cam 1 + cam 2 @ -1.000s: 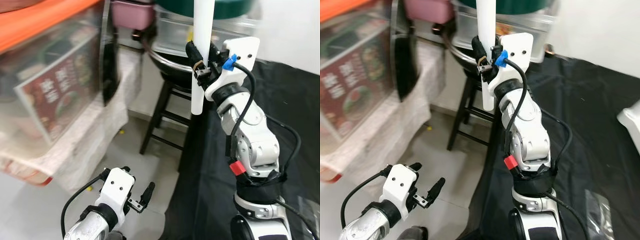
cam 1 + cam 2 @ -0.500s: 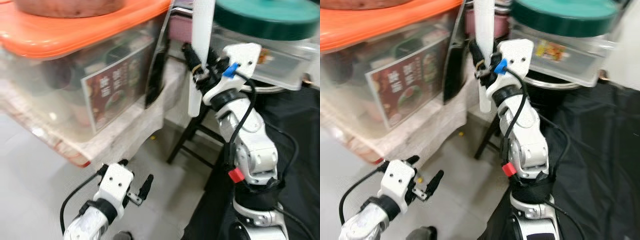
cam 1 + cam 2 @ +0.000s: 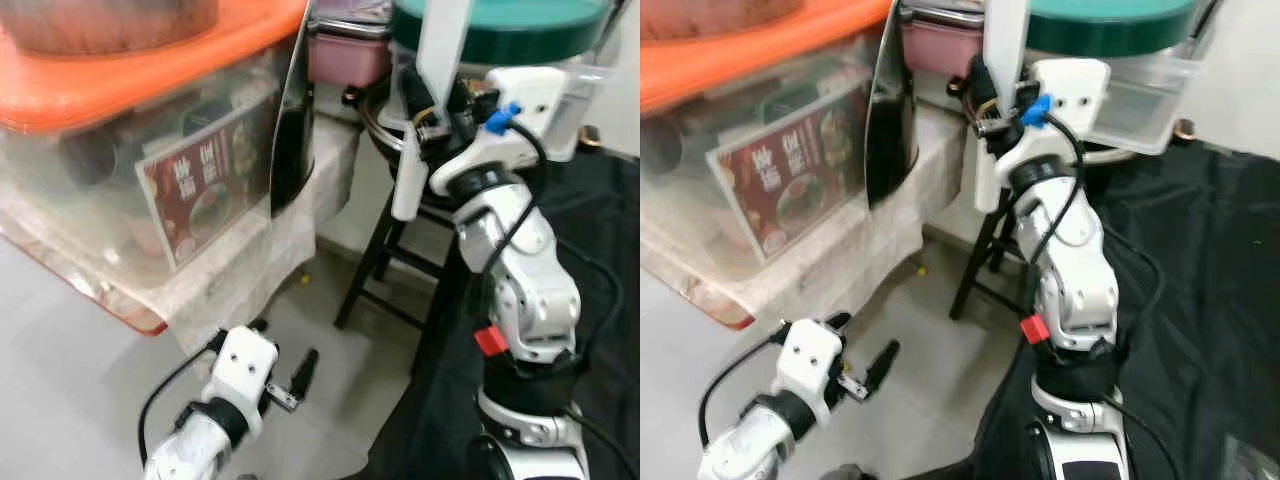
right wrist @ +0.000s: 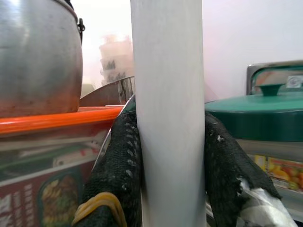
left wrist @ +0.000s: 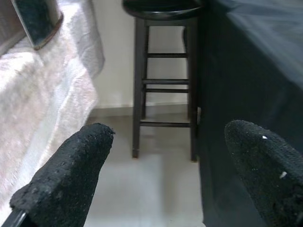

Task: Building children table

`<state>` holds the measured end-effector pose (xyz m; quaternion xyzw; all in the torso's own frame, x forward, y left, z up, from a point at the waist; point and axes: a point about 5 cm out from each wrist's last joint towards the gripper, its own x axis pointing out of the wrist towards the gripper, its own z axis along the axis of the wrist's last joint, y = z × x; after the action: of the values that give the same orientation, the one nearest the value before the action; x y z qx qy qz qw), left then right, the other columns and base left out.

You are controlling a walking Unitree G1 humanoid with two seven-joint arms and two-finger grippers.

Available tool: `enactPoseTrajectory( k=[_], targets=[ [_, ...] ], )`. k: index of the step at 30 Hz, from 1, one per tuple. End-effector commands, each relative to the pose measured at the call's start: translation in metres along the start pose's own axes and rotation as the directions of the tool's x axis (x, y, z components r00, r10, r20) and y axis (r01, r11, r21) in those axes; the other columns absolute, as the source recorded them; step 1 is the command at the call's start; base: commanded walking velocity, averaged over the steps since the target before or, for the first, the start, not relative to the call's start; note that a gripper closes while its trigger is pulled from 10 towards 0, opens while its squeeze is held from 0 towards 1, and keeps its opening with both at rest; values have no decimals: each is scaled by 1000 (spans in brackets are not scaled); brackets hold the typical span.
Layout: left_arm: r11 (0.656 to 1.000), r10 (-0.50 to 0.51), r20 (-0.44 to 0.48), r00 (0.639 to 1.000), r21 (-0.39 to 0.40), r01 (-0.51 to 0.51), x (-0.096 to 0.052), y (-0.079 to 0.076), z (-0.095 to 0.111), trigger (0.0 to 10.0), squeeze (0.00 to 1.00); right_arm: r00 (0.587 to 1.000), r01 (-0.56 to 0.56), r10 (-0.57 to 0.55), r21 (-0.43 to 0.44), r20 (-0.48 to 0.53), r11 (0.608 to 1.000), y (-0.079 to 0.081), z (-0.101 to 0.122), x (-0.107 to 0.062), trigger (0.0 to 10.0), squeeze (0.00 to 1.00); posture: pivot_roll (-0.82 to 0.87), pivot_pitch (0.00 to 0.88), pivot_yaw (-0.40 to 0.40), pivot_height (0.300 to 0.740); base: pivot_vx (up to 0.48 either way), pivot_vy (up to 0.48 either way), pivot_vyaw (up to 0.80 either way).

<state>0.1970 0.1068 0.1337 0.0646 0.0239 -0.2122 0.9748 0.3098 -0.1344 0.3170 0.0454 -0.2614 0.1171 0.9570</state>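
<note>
Right gripper (image 3: 432,100) up top center is pinching a white table leg (image 3: 428,100) upright, above a black stool (image 3: 390,270). Left gripper (image 3: 285,375) hangs bottom left over the floor, fingers spread apart.

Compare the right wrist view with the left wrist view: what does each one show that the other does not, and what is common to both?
The right wrist view shows the white table leg clamped between black fingers, a metal pot, an orange lid and a green lid. The left wrist view shows open fingers above the floor, a dark stool and black cloth. Both look along their gripper's own two black fingers.
</note>
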Motion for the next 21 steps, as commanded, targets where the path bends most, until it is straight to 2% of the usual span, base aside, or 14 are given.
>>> enactPoseTrajectory(
  k=[1, 13, 21],
  targets=[
    [1000, 5, -35, 999, 1, -5, -3, 2, -8, 10000, 0, 1000, -25, 25, 17, 4, 1000, 6, 0, 0, 10000, 0, 102, 74, -99, 740, -480, 0, 0],
    [1000, 9, -33, 999, 7, -9, -2, 2, -9, 10000, 0, 999, -52, 52, -5, 1, 999, 9, -1, -4, 10000, 0, 100, 76, -101, 740, -480, 0, 0],
    [1000, 17, -29, 999, 25, -16, 0, 2, -8, 10000, 0, 994, -80, 80, 3, -77, 997, 11, -22, -15, 10000, 0, 99, 76, -107, 740, 0, 0, 800]
  ],
)
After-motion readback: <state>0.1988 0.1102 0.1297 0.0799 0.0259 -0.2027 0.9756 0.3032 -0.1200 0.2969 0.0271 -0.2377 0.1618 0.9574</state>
